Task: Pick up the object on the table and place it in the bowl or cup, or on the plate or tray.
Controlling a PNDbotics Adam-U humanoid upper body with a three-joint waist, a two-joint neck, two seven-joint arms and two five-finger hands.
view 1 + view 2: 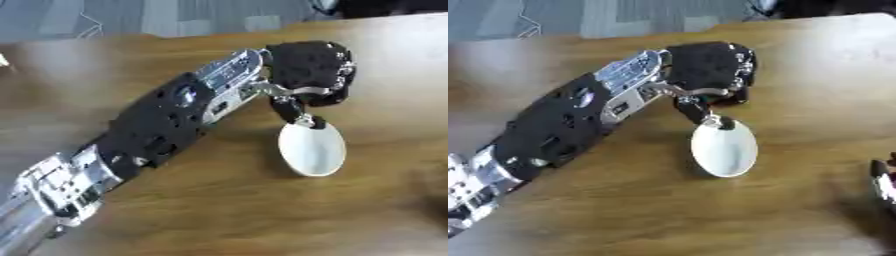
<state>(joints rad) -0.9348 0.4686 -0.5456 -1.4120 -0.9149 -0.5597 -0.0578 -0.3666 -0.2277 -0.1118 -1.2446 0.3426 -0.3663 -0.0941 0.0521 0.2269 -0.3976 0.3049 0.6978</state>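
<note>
Wooden table point(219, 210): left robot hand point(308, 70) hides white bowl's point(312, 149) far rim.

Left hand hovers at a white bowl on the table

The left hand point(706, 70) hovers over the top edge of the white bowl on the wooden table point(798, 75); the right hand point(883, 182) peeks in at the right edge.

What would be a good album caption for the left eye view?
Robot's left hand hovers over the rim of a round white bowl on a wooden table.
</note>
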